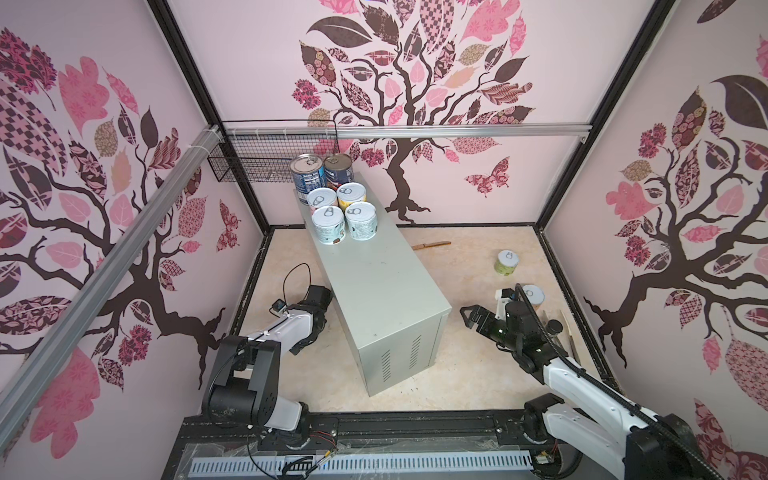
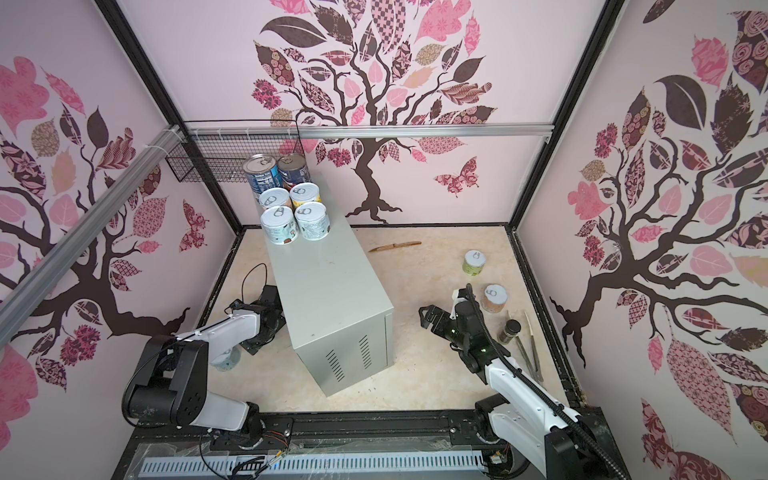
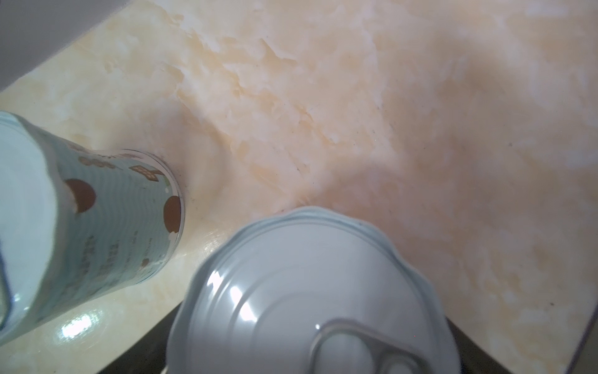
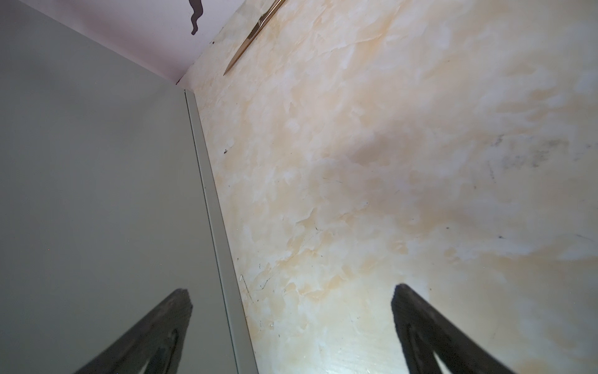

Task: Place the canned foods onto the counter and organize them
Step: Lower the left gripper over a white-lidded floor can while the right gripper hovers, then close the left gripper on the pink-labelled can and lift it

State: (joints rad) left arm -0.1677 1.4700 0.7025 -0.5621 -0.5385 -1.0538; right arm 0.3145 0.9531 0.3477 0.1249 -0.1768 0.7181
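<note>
Six canned foods stand at the far end of the counter (image 1: 386,299): two tall cans (image 1: 308,172) at the back and four short cans (image 1: 329,224) in front of them, while a green can (image 1: 507,262) and a brown can (image 2: 494,298) stand on the floor (image 1: 457,374) to the right. The left hand (image 1: 309,328) is low beside the counter, right over a white-lidded can (image 3: 307,291) with a teal can (image 3: 106,226) nearby; whether it grips cannot be told. The right hand (image 1: 467,318) hangs spread wide and empty near the counter's vented end.
</note>
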